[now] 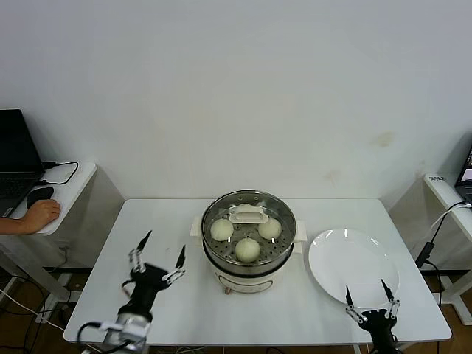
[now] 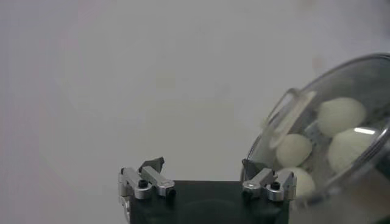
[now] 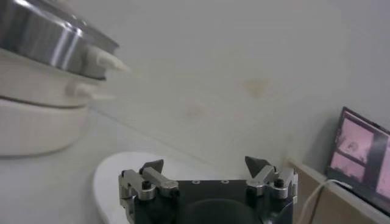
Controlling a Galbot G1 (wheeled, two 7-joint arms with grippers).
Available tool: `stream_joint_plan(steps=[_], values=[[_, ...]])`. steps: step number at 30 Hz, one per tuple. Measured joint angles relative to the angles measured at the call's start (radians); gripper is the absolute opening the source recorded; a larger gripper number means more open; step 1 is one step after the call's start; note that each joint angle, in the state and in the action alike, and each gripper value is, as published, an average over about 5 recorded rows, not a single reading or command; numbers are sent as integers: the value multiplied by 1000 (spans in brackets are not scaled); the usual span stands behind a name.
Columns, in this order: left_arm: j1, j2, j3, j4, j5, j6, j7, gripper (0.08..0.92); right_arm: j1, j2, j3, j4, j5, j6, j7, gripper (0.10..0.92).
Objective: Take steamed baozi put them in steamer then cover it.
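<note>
The steamer (image 1: pixel 248 259) stands mid-table on its cream-white pot base. Several baozi (image 1: pixel 248 249) lie inside it. The clear glass cover (image 1: pixel 218 212) with its cream handle (image 1: pixel 248 215) sits on top of the steamer. In the left wrist view the cover (image 2: pixel 372 85) shows baozi (image 2: pixel 341 115) through the glass. My left gripper (image 1: pixel 158 259) is open and empty, left of the steamer, near the table's front. My right gripper (image 1: pixel 371 298) is open and empty at the front right, over the near edge of the white plate (image 1: pixel 352 265).
The white plate has nothing on it and also shows in the right wrist view (image 3: pixel 116 176). A side table with a laptop (image 1: pixel 16 158) and a person's hand on a mouse (image 1: pixel 40 214) stands at far left. Another desk (image 1: pixel 450 195) stands at far right.
</note>
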Motion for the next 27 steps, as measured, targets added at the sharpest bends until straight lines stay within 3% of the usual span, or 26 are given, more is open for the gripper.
stream_joint_plan(steps=[11,27], values=[[154,-57,-93,58,-312,-152,-45,823,-109,-85,-71,102,161,-88,-48,823],[240,-119,-146,121,-402,-235,-6,823,-168,-115,-123,199,247,-177,-60,823]])
